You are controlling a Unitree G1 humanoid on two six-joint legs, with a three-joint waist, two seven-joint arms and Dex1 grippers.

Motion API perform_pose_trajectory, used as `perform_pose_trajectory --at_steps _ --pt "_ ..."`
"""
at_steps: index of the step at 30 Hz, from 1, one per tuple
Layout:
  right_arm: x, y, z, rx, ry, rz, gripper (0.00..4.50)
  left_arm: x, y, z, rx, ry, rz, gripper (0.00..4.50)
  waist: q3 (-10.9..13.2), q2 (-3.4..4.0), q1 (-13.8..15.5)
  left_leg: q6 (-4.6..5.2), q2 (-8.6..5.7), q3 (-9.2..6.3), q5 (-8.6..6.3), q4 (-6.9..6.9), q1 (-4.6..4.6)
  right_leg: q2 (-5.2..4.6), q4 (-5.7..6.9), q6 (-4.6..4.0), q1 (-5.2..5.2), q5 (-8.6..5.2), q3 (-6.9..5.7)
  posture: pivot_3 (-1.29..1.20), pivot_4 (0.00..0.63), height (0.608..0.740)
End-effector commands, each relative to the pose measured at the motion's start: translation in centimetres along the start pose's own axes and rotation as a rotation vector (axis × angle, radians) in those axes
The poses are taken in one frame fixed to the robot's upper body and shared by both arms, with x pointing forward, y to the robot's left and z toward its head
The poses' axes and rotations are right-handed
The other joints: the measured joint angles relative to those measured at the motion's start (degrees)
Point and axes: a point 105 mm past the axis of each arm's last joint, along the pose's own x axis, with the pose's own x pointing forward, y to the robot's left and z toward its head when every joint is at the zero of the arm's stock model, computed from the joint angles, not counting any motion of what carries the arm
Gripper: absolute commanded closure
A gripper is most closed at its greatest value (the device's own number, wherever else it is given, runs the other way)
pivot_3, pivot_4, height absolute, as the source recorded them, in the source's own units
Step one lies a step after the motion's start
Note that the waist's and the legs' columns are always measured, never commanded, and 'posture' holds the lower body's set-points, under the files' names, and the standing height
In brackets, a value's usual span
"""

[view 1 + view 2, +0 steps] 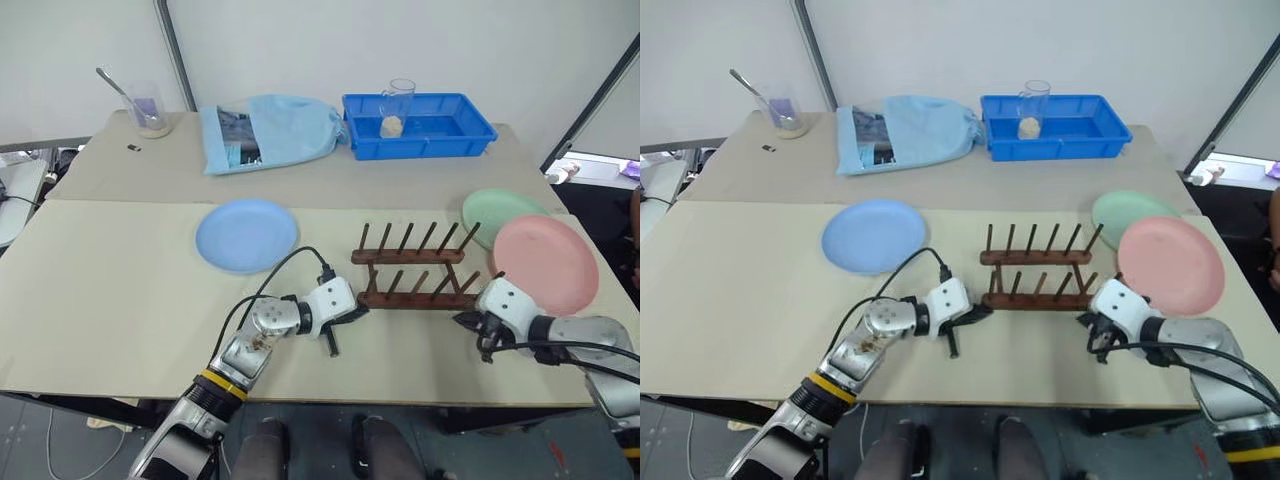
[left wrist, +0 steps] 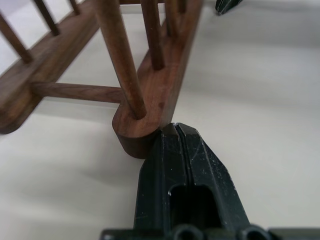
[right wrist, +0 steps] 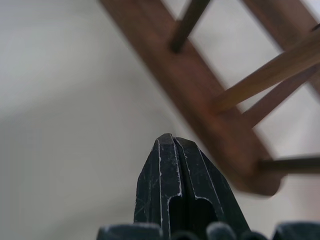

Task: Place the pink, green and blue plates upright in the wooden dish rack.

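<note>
Grippers, left gripper (image 2: 176,127) and right gripper (image 3: 167,137), pinched closed, empty, flank the wooden dish rack (image 1: 413,268).

- The surface (image 1: 120,300) is a pale beige top, made of a far section and a near section that meet along a seam running across it.
- On the far section: a clear cup (image 1: 150,112) with a spoon in it at the left, a light blue cloth bag (image 1: 270,132) in the middle, and a bright blue tray (image 1: 420,128) to its right, holding a clear glass (image 1: 398,106).
- On the near section: the blue plate (image 1: 246,235) lies flat left of centre.
- The wooden dish rack (image 1: 412,270) stands right of centre, pegs up, empty.
- The green plate (image 1: 497,212) and pink plate (image 1: 546,263) lie at the right, the pink overlapping the green.
</note>
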Motion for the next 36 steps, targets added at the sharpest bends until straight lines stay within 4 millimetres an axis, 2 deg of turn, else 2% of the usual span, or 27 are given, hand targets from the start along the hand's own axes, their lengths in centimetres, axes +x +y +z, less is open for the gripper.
perform_pose_trajectory --at_steps 1,13,29,32,36 --pt "0.3 -1.5 0.8 -0.043 -0.031 -0.065 4.46 0.4 1.0 0.3 0.043 -0.002 0.048 4.5 0.0 0.0 0.03 0.0 0.0 0.01 0.0 0.0 0.0 0.0 -0.01 0.0 0.0 0.0 0.0 0.0 0.15 0.72" --pt "2.1 -3.3 1.7 -0.054 -0.068 -0.114 4.46 1.8 4.4 0.4 0.084 0.015 0.17 4.5 -0.01 0.02 0.07 0.01 -0.04 -0.01 0.01 0.0 0.0 0.0 0.01 0.01 0.03 0.03 0.02 0.0 0.15 0.72" --pt "2.5 -4.4 2.4 -0.073 -0.092 -0.157 4.46 2.2 4.2 0.5 0.078 -0.003 0.159 4.5 -0.01 0.02 -0.02 0.01 -0.04 0.0 0.01 0.0 -0.01 0.0 0.01 0.02 0.03 0.07 0.03 0.0 0.15 0.72" --pt "2.1 -3.9 2.7 -0.08 -0.096 -0.131 4.46 1.9 4.4 0.7 0.077 -0.017 0.158 4.5 -0.01 0.02 0.0 0.01 -0.04 0.0 0.01 0.0 -0.01 0.0 0.01 0.02 0.03 0.07 0.03 0.0 0.15 0.72" --pt "0.2 -2.5 3.7 -0.089 -0.117 -0.084 4.46 -0.6 4.7 1.5 0.088 -0.063 0.142 4.5 -0.01 0.03 -0.08 0.01 -0.02 -0.01 0.01 -0.04 -0.03 0.02 0.05 0.01 -0.05 0.06 0.03 0.0 0.15 0.72"
